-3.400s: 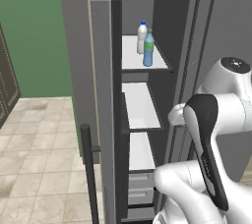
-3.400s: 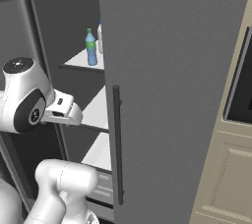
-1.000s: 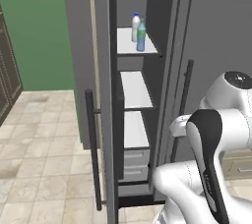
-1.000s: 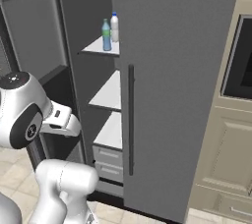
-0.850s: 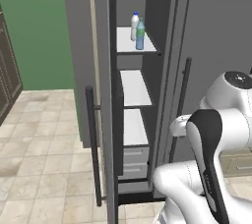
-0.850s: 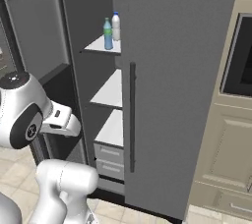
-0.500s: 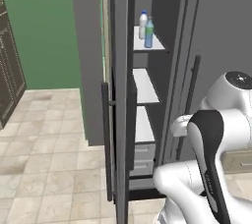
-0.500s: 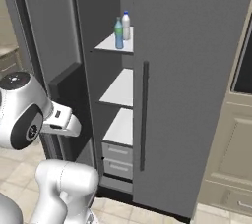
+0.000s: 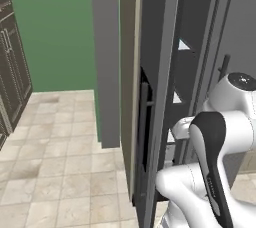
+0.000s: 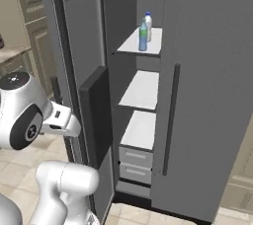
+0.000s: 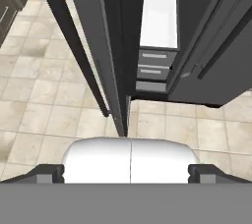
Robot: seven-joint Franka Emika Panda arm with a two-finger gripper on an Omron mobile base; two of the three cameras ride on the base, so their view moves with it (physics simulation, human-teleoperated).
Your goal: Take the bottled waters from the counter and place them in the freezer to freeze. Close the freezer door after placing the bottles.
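Base shifted; freezer door (image 10: 86,100) now edge-on in left view, closer to camera.

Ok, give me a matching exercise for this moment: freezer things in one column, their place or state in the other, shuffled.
Things:
1. bottled waters
2. freezer door
3. grey drawers
4. gripper

Place or state:
A. at the bottom of the freezer
B. standing open
C. jaws wide apart, empty
D. side by side on the top shelf

Pairs: 1-D, 2-B, 3-A, 4-C

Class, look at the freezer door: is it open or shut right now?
Open. The freezer door stands swung out, exposing the white shelves and both bottled waters upright on the top shelf.
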